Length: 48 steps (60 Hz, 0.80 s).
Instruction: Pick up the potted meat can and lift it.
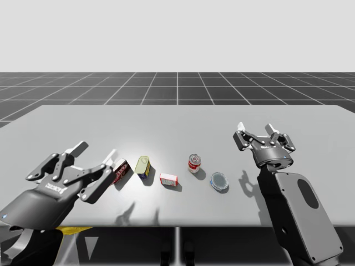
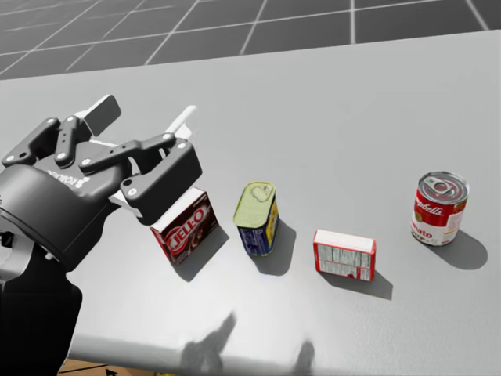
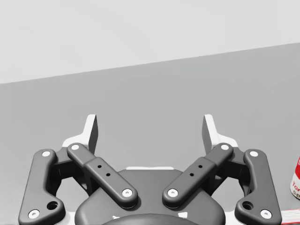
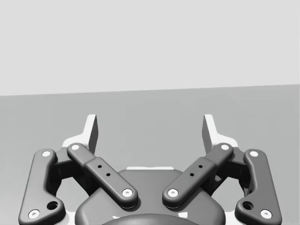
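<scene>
Blue-and-yellow potted meat can [image 2: 257,218] beside dark-red box [image 2: 186,227]

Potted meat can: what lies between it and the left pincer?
A dark red box stands between the left pincer and the potted meat can, close beside the can. The head view shows this, and the high view too.
</scene>
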Tool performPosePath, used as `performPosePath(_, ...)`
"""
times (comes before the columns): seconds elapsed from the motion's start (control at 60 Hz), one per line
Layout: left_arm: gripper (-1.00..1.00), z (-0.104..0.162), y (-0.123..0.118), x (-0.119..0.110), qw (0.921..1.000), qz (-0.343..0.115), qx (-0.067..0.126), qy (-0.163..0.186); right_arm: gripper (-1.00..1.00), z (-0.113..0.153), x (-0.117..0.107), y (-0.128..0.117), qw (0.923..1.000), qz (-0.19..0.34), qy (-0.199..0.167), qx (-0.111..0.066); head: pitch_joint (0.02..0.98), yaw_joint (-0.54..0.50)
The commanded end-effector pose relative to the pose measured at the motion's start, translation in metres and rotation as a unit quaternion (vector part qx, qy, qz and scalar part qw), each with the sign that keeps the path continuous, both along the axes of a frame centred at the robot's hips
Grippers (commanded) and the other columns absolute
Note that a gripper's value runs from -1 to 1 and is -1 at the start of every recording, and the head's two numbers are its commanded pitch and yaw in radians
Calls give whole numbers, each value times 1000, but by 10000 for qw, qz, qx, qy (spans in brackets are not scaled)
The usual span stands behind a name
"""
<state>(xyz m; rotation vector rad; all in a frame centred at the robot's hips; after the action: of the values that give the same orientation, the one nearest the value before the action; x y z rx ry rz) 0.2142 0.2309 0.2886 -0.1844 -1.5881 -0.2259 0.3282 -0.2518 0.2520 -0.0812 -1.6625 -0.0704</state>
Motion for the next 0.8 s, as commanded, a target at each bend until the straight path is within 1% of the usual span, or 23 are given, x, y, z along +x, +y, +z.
performPosePath(0.017, -1000, -10, -22, -48, 9989, -359, 123, 285, -1000, 0, 0, 0, 10000, -6, 4, 11, 786, 266)
performPosePath(0.033, -1000, -11, -22, -50, 9987, -375, 167, 300, -1000, 0, 0, 0, 10000, -6, 5, 11, 786, 266)
performPosePath(0.067, -1000, -15, -25, -56, 9978, -508, 143, 404, -1000, 0, 0, 0, 10000, -7, 9, 13, 786, 266)
performPosePath(0.117, -1000, -19, -27, -62, 9965, -620, 187, 521, -1000, 0, 0, 0, 10000, -8, 8, 14, 786, 266)
performPosePath(0.15, -1000, -26, -32, -68, 9951, -705, 236, 645, -1000, 0, 0, -1, 10000, -9, 1, 19, 788, 266)
performPosePath(0.2, -1000, -34, -36, -74, 9932, -814, 241, 793, -1000, 0, 0, -1, 10000, -16, 1, 22, 789, 265)
performPosePath(0.267, -1000, -46, -42, -81, 9912, -873, 291, 952, -1000, 0, 0, -1, 10000, -24, -9, 27, 792, 261)
performPosePath(0.333, -1000, -56, -45, -84, 9897, -899, 232, 1090, -1000, 0, 0, -2, 10000, -20, -14, 16, 793, 259)
performPosePath(0.383, -1000, -61, -47, -84, 9891, -892, 292, 1136, -1000, 0, 0, -2, 10000, -1, -38, -36, 793, 259)
performPosePath(0.417, -1000, -67, -49, -83, 9889, -864, 295, 1175, -1000, 0, 0, -2, 9999, -45, -71, -92, 794, 259)
performPosePath(0.467, -1000, -77, -52, -79, 9886, -781, 346, 1237, -1000, 0, 1, -3, 9999, -41, -67, -82, 795, 260)
performPosePath(0.517, -1000, -83, -52, -75, 9880, -740, 310, 1321, -1000, -1, 1, -3, 9999, -42, -65, -85, 795, 260)
performPosePath(0.567, -1000, -92, -53, -68, 9882, -623, 345, 1356, -1000, -1, 1, -3, 9999, -45, -60, -76, 796, 259)
performPosePath(0.633, -1000, -101, -53, -60, 9870, -583, 289, 1467, -1000, -1, 1, -3, 9999, -48, -60, -77, 798, 259)
performPosePath(0.683, -1000, -108, -54, -54, 9875, -480, 320, 1465, -1000, -1, 1, -3, 9999, -49, -62, -77, 799, 258)
performPosePath(0.717, -1000, -112, -55, -49, 9874, -448, 285, 1492, -1000, -1, 2, -3, 9999, -45, -60, -76, 799, 258)
performPosePath(0.767, -1000, -116, -55, -44, 9877, -376, 309, 1485, -1000, -1, 1, -3, 9999, -37, -68, -88, 799, 258)
performPosePath(0.783, -1000, -119, -55, -40, 9882, -293, 342, 1465, -1000, -1, 1, -3, 9999, -37, -73, -93, 799, 258)
performPosePath(0.8, -1000, -120, -55, -39, 9880, -295, 310, 1486, -1000, -1, 2, -3, 9999, -36, -73, -94, 798, 258)
